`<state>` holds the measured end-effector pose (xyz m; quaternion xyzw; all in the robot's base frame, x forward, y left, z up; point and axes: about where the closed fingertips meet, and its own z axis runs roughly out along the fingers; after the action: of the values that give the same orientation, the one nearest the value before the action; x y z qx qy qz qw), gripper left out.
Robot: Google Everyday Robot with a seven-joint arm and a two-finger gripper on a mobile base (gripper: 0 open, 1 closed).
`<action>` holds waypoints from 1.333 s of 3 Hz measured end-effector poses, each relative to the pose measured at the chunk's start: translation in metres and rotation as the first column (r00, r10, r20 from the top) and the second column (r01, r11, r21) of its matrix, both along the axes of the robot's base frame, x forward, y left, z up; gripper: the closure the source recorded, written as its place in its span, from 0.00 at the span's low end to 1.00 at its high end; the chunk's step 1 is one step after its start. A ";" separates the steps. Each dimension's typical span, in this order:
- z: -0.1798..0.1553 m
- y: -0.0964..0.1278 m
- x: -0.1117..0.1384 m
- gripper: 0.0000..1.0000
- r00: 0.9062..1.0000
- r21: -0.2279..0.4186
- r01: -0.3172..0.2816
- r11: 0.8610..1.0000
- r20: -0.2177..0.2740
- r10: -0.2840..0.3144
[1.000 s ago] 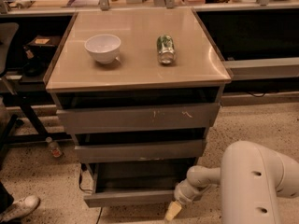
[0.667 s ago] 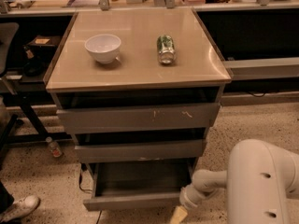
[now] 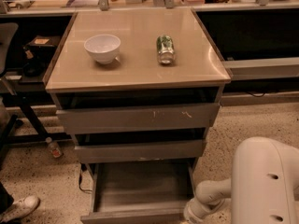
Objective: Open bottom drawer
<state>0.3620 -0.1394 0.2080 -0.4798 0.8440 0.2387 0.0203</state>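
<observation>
The bottom drawer (image 3: 140,183) of the grey three-drawer cabinet (image 3: 138,118) stands pulled well out toward me, and its inside looks empty. Its front panel (image 3: 133,216) is at the bottom edge of the camera view. My gripper (image 3: 188,216) is low at the drawer's front right corner, mostly cut off by the bottom edge. The white arm (image 3: 261,181) reaches in from the lower right. The two upper drawers stand slightly ajar.
A white bowl (image 3: 102,47) and a green can (image 3: 165,49) lying on its side rest on the cabinet top. A small bottle (image 3: 53,148) and a cable lie on the floor at left. A shoe (image 3: 18,208) is at bottom left. Desks flank the cabinet.
The bottom drawer has slid further out toward me. My gripper and arm have moved back with the drawer front, toward the bottom edge of view.
</observation>
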 end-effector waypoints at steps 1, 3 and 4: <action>0.000 0.000 0.000 0.00 1.000 0.000 0.000 1.000 0.000 0.000; -0.008 -0.008 -0.015 0.00 0.996 0.003 -0.014 1.000 -0.083 0.014; 0.008 -0.030 -0.042 0.00 0.993 -0.018 0.031 0.999 -0.113 -0.033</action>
<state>0.3198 -0.1692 0.2162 -0.4520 0.8533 0.2583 -0.0278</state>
